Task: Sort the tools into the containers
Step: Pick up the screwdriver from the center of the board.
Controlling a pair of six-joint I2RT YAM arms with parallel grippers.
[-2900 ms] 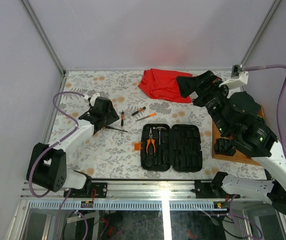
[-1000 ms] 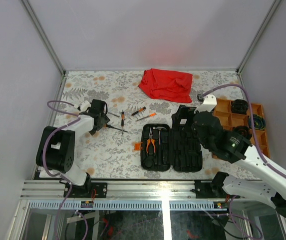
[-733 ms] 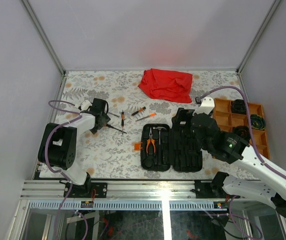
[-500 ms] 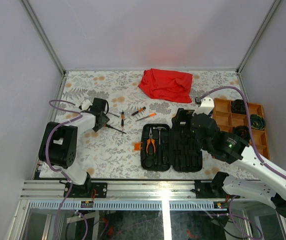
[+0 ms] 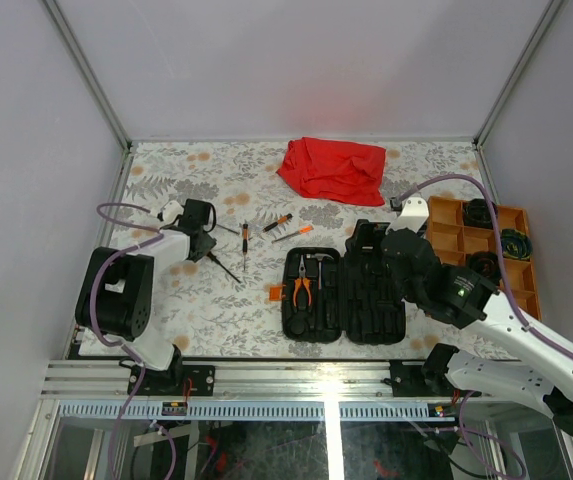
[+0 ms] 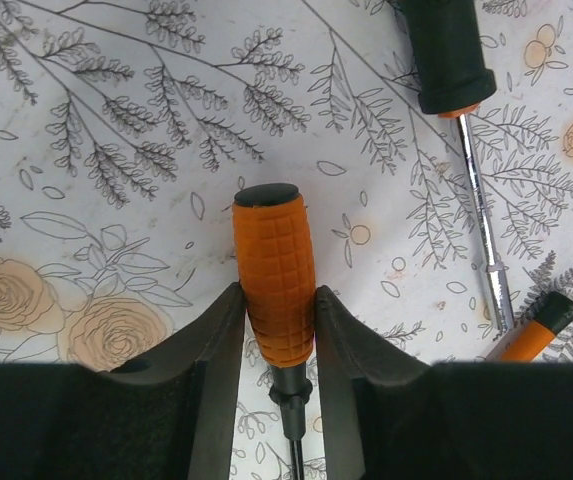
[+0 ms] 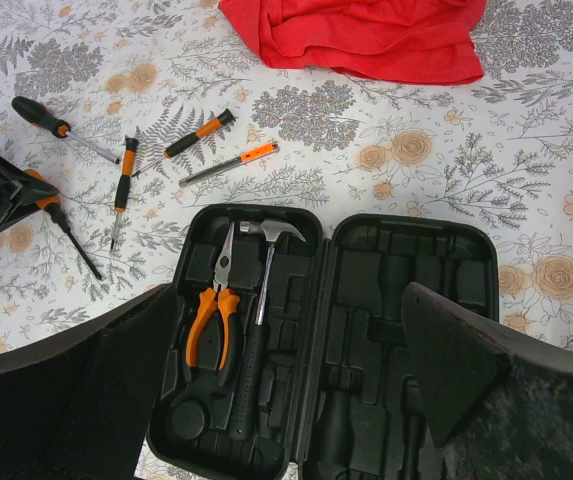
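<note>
My left gripper is shut on an orange-handled screwdriver low over the flowered tablecloth; its thin shaft points toward the front right. Other screwdrivers lie just right of it, and one with a black handle shows in the left wrist view. The black case lies open with pliers and a hammer in its left half. My right gripper is open and empty above the case. The orange tray sits at the right.
A red cloth lies at the back middle of the table. The case's orange latch sticks out on its left side. The tray holds dark round items. Grey walls close in the left, back and right.
My right arm came down nearly straight to above the open case. In my left gripper the screwdriver's shaft has swung toward the front.
</note>
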